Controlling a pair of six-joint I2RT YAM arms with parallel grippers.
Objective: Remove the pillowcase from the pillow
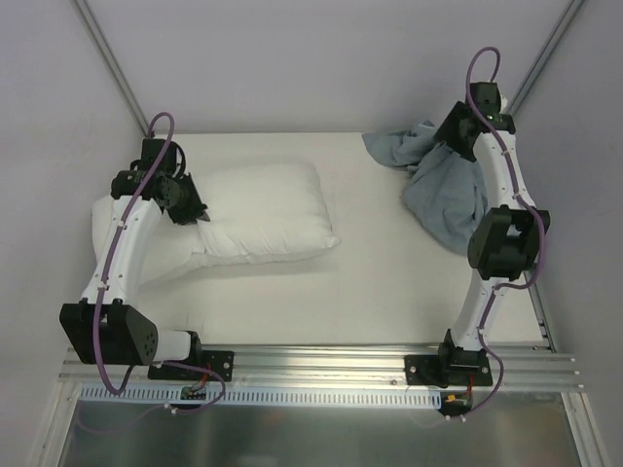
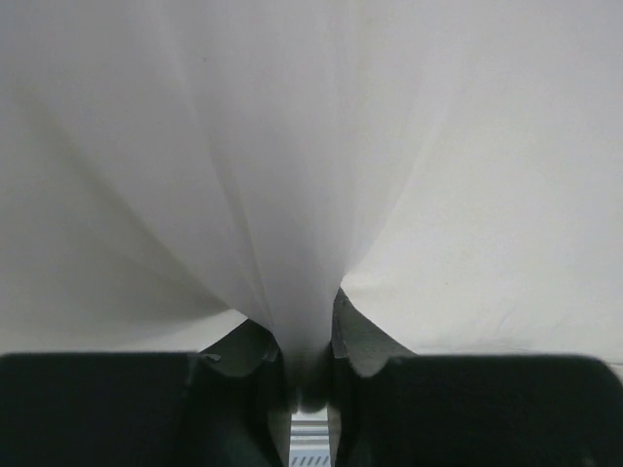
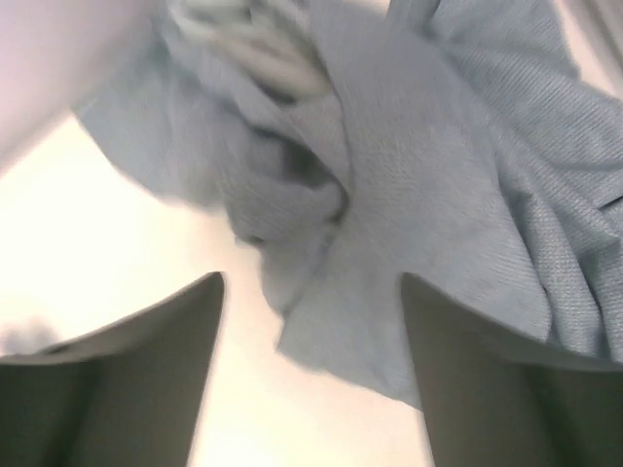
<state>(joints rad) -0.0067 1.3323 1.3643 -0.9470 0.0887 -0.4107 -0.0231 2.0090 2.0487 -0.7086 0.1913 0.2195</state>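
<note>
**A:** How far along is this?

**B:** Mostly done, I'd judge. The plump white rectangular pillow (image 1: 263, 219) lies bare at the left of the white table (image 1: 370, 292). The crumpled grey-blue cloth pillowcase (image 1: 443, 195) is heaped at the far right, well apart from it.

**A:** And the grippers?

**B:** The left gripper (image 2: 310, 336) is clenched on a fold of the pillow's fabric. The right gripper (image 3: 311, 292) hangs over the heap, jaws spread, grasping nothing.

**A:** What's left?

**B:** Probably just releasing the pillow.

The pillowcase (image 3: 438, 175) is lying crumpled from twelve to four o'clock. The right gripper (image 3: 311, 282) is gaping at six o'clock, straddling its edge.
</note>
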